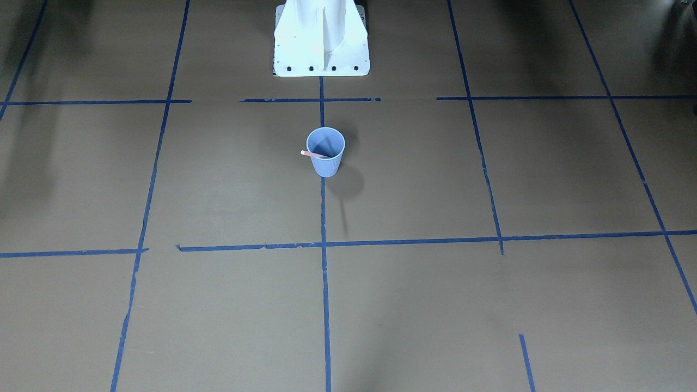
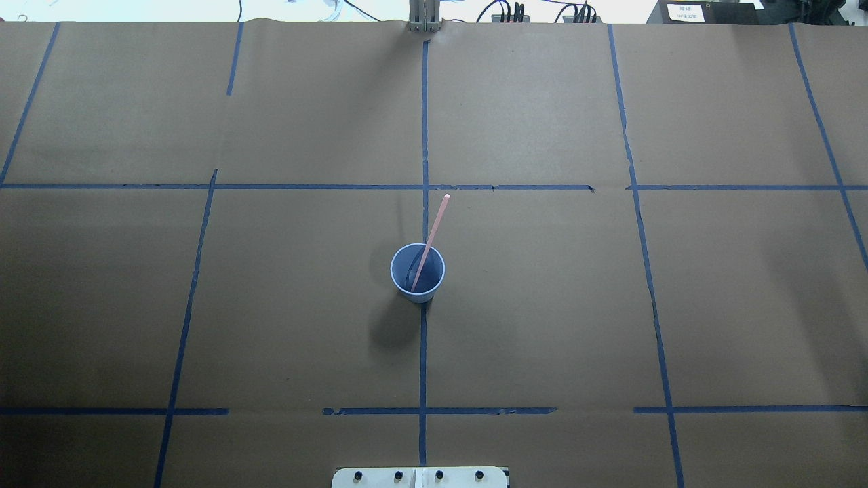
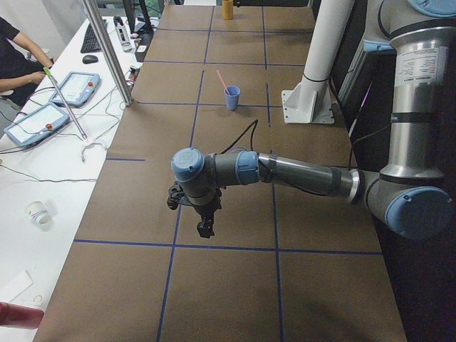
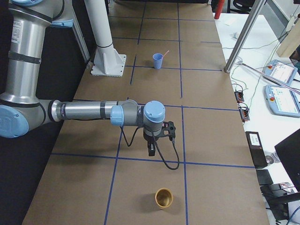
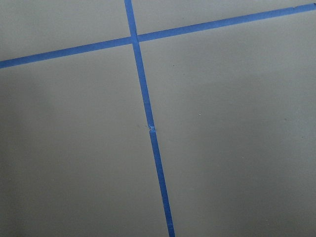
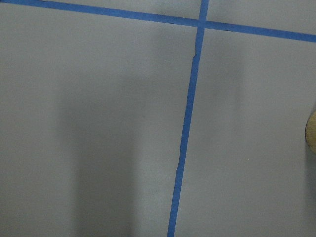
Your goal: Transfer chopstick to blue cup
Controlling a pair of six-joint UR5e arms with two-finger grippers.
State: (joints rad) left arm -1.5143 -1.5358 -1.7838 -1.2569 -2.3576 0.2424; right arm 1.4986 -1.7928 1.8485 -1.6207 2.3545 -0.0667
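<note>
Pale pink on light blue: the chopstick [image 2: 435,227] stands tilted inside the blue cup [image 1: 326,165], its shaft leaning on the rim and its upper part jutting past it. The transfer looks done. Both arms hang well apart from the cup, over the tabletop's ends. The left fingers [image 3: 205,228] and right fingers [image 4: 150,149] are spread; neither has the chopstick. What remains, I judge, is restraint: any arm travel should pass wide of the cup, which a nudge could tip.
</note>
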